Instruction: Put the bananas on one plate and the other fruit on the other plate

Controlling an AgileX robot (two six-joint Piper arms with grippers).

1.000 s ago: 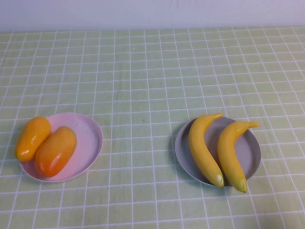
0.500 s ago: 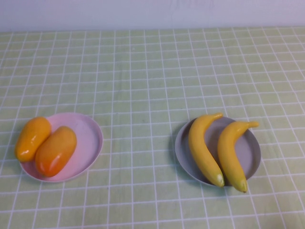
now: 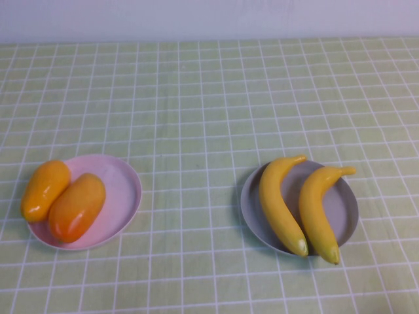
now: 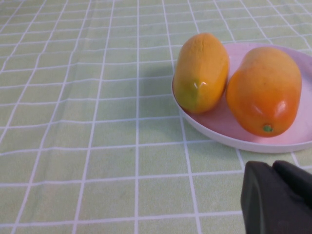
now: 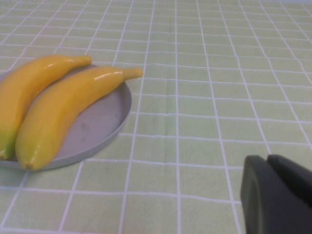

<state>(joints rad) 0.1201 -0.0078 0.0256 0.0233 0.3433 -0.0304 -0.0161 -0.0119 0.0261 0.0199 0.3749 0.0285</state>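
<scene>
Two yellow bananas (image 3: 281, 199) (image 3: 319, 204) lie side by side on the grey-blue plate (image 3: 344, 206) at the right; they show too in the right wrist view as bananas (image 5: 68, 112) on the plate (image 5: 105, 124). A yellow-orange fruit (image 3: 44, 188) and an orange-red fruit (image 3: 76, 206) rest on the pink plate (image 3: 121, 190) at the left, with the same fruits (image 4: 201, 70) (image 4: 264, 90) and plate (image 4: 229, 129) in the left wrist view. My left gripper (image 4: 273, 168) is shut and empty, drawn back on the near side of the pink plate. My right gripper (image 5: 268, 163) is shut and empty, back from the grey plate.
A green cloth with a white grid (image 3: 196, 118) covers the table. A pale wall (image 3: 209, 16) runs along the far edge. Neither arm shows in the high view.
</scene>
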